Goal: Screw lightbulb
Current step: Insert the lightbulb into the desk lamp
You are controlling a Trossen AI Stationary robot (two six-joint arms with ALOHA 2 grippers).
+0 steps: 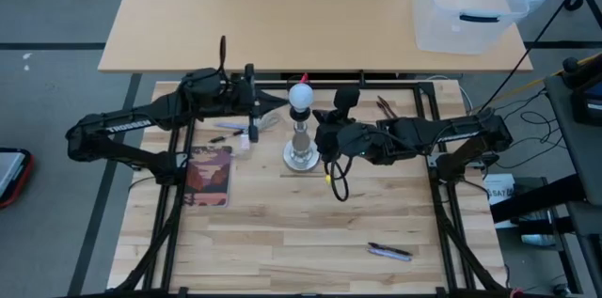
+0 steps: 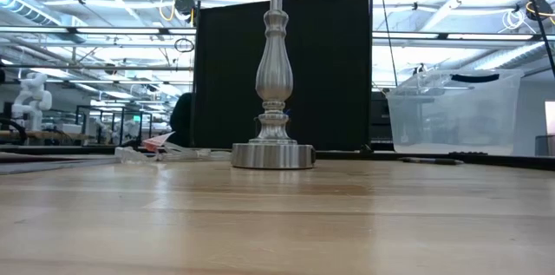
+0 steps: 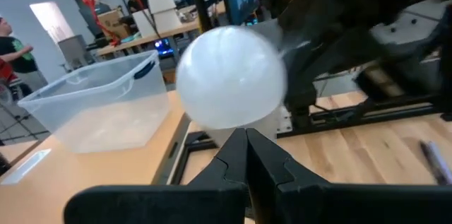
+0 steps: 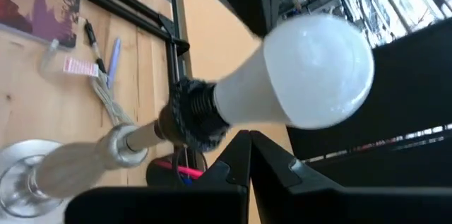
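The bulb (image 1: 300,95) sits in the black socket atop the metal stand (image 1: 300,152), upright on the table (image 1: 301,232). Left gripper (image 1: 261,102) is just beside the bulb, fingers (image 3: 233,160) pressed together, holding nothing. Right gripper (image 1: 324,129) is near the stand's post, fingers (image 4: 265,157) likewise closed and empty. A pen (image 1: 389,252) lies well apart.

The lightbulb (image 4: 304,75), white and frosted, sits in a dark ribbed socket (image 4: 192,123) at the end of a silvery metal lamp stand (image 4: 78,159). The right gripper (image 4: 248,155) is just beside the bulb's neck, its two dark fingers pressed together with nothing between them. On the wooden table (image 4: 28,90) lie a blue pen (image 4: 113,56), a clear plastic bag (image 4: 106,93) and a reddish booklet (image 4: 39,5).
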